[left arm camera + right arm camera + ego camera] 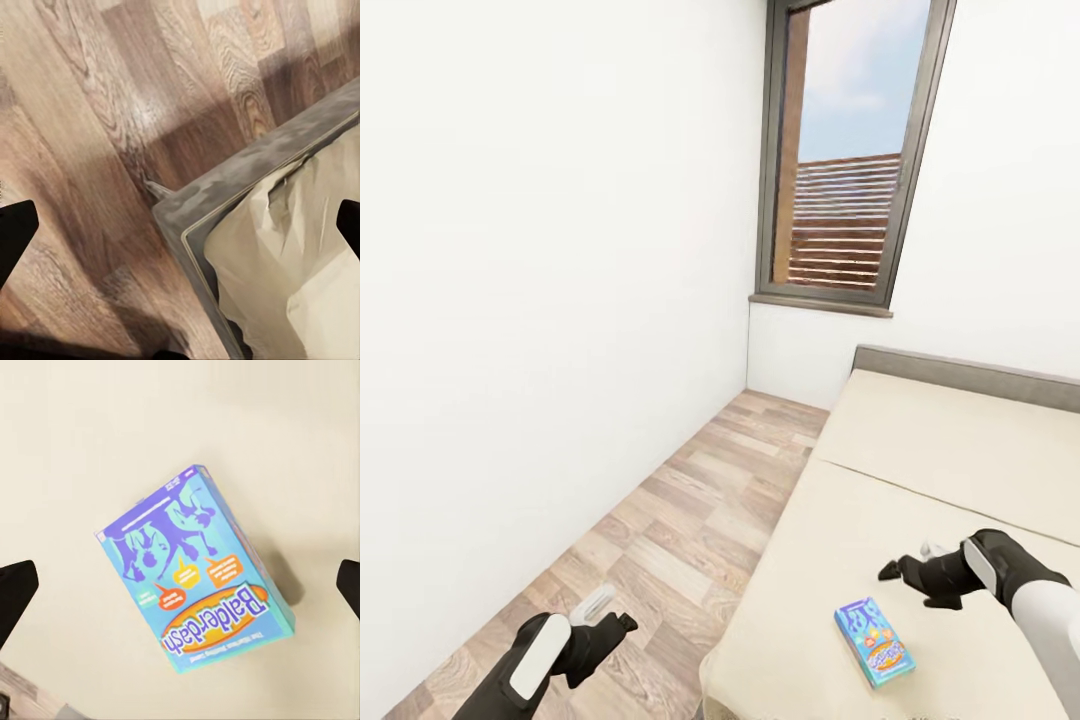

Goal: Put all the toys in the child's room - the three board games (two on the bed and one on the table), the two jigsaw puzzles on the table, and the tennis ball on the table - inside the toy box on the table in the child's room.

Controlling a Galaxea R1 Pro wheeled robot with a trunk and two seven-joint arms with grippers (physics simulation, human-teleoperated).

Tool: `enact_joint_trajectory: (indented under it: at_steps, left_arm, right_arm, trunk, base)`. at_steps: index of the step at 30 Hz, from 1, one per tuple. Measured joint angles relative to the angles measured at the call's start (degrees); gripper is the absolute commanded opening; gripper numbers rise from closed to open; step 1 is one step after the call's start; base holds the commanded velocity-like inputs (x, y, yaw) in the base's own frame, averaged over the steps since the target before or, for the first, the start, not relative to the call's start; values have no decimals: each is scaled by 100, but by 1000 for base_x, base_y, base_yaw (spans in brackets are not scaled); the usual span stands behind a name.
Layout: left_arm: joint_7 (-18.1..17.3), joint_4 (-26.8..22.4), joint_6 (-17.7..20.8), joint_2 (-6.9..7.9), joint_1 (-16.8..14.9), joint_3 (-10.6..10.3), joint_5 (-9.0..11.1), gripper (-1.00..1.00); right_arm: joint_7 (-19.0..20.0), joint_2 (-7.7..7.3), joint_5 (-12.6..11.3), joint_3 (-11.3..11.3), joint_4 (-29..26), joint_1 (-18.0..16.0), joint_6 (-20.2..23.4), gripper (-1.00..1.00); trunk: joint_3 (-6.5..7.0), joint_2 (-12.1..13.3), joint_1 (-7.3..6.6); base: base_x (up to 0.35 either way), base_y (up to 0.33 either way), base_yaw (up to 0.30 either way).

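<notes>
One blue board game (874,641) lies on the bed (960,450); right gripper (905,570), jaws apart, must drop lower to grab it.

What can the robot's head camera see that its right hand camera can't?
Head view alone: the window, most of the wood floor, the left gripper hanging open over that floor, and the right gripper open above the bed. Right wrist view alone: the word Balderdash printed on the box. Both: the blue board game lying flat on the beige bed.
</notes>
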Motion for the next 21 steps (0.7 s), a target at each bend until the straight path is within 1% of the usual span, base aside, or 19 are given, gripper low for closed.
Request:
enact_joint_trajectory:
  at_steps: [1, 2, 21]
  left_arm:
    - [1, 2, -6, 2, 0, 0, 0, 100]
    - [2, 7, -26, 12, 0, -1, -1, 100]
    - [3, 7, -29, 12, 0, -17, -2, 100]
  right_arm:
    - [33, -6, 0, 0, -18, -1, 0, 100]
    - [154, -27, -1, 3, -213, -5, 28, 100]
    - [203, -56, -4, 6, -305, -12, 57, 100]
  trunk:
    - [-18, -40, 22]
    - [-36, -80, 44]
    - [-377, -842, 461]
  base:
    - [0, 0, 0]
    - [0, 0, 0]
    - [0, 0, 0]
